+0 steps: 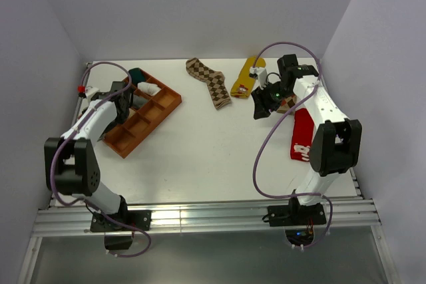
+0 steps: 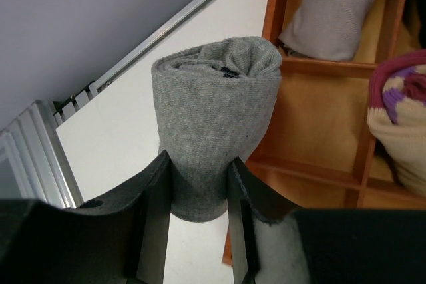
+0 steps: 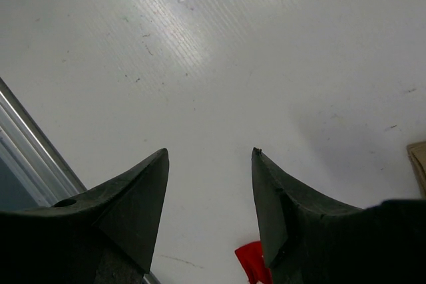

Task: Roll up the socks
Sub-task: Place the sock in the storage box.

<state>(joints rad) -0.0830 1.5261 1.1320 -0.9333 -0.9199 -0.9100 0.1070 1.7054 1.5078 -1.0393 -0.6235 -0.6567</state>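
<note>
Pinching the rolled grey sock (image 2: 213, 118) by its lower part, the left gripper (image 2: 198, 167) has its two jaws pressed on the fabric from both sides. The roll stands upright between them, with its folded end up. It is at the outer wall of the orange tray (image 2: 319, 68), partly over the white table (image 2: 126, 124); whether it touches either one, I cannot tell. Inside the tray, one compartment holds a taupe roll (image 2: 333, 11) and another compartment holds a maroon and cream roll (image 2: 403, 124).

Further on the table, a brown argyle sock (image 1: 212, 82) and a mustard yellow sock (image 1: 245, 79) lie flat near the back wall, close to each other but apart. A red sock (image 1: 301, 136) lies flat on the right side, beside the right arm. The right gripper (image 3: 211, 154) hangs over the bare table with its jaws spread and nothing between them.
</note>
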